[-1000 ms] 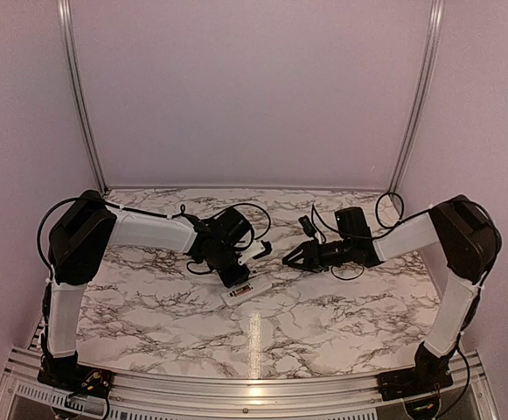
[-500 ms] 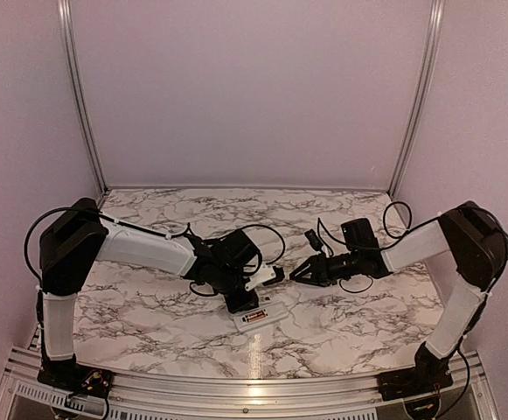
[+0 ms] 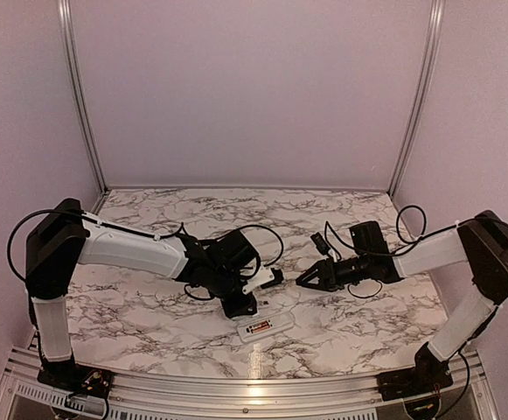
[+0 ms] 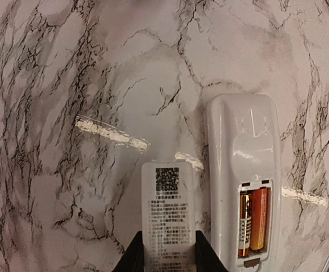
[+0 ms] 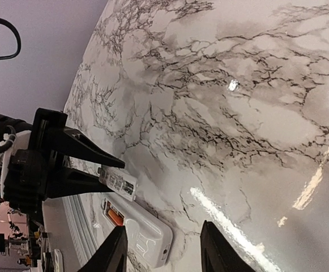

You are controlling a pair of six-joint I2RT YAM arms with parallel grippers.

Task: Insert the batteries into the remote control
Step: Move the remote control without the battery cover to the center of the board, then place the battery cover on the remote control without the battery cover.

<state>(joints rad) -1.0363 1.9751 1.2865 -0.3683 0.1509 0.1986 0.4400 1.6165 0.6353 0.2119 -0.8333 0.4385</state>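
The remote control [image 4: 243, 153] lies face down on the marble table, its white back up. In its uncovered recess sit two coppery-orange batteries [image 4: 252, 221] side by side. My left gripper [image 4: 169, 252] is shut on a white battery cover [image 4: 168, 215] with a printed code label, held just left of the remote. In the top view the remote control [image 3: 265, 326] lies near the front edge, just below the left gripper [image 3: 267, 278]. My right gripper [image 3: 306, 280] hovers open and empty to the right. Its wrist view shows the remote control [image 5: 144, 232], the batteries [image 5: 114, 216] and the cover [image 5: 118, 182].
The aluminium rail of the table's front edge [image 3: 254, 385] runs close below the remote. Black cables [image 3: 262, 236] loop off both wrists. Pink walls close in the back and the sides.
Both grippers have moved toward the front edge of the table. The remote now lies nearer to that edge and further right than a second ago. The cover stays in the left gripper.
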